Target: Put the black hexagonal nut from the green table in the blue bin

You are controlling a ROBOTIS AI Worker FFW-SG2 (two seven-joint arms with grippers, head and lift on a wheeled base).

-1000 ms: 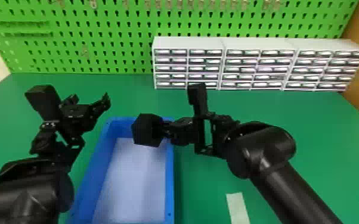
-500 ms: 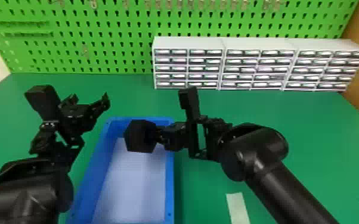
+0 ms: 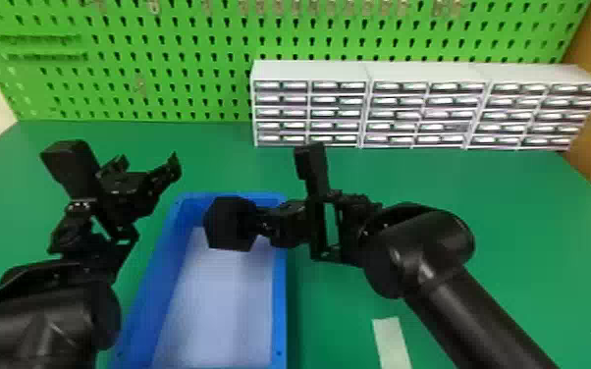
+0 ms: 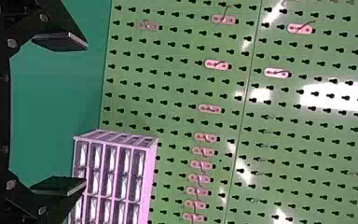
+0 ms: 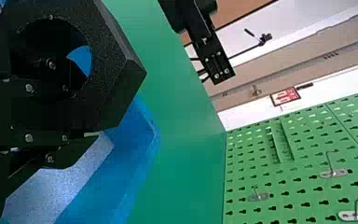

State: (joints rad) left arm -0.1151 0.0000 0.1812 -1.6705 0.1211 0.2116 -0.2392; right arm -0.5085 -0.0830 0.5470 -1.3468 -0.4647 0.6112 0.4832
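Observation:
The black hexagonal nut (image 3: pixel 229 224) is held in the air over the far part of the blue bin (image 3: pixel 280 294). My right gripper (image 3: pixel 260 222) comes from the right, shut on the nut. Seen from the right wrist, the nut (image 5: pixel 116 70) has a round hole, and my right gripper (image 5: pixel 67 114) grips its wall, with one finger in the hole; the bin (image 5: pixel 142 149) lies beyond. My left gripper (image 3: pixel 148 166) stands idle to the left of the bin, and in its wrist view the left gripper (image 4: pixel 86 115) is open with nothing between its fingers.
A row of small drawer cabinets (image 3: pixel 368 110) stands at the back of the green table (image 3: pixel 481 196), before a green pegboard (image 3: pixel 186 73). Pale strips lie on the table at the front right, one (image 3: pixel 391 341) near the right arm.
My right gripper has carried the nut a little to the left and slightly nearer over the bin. The left arm has kept still.

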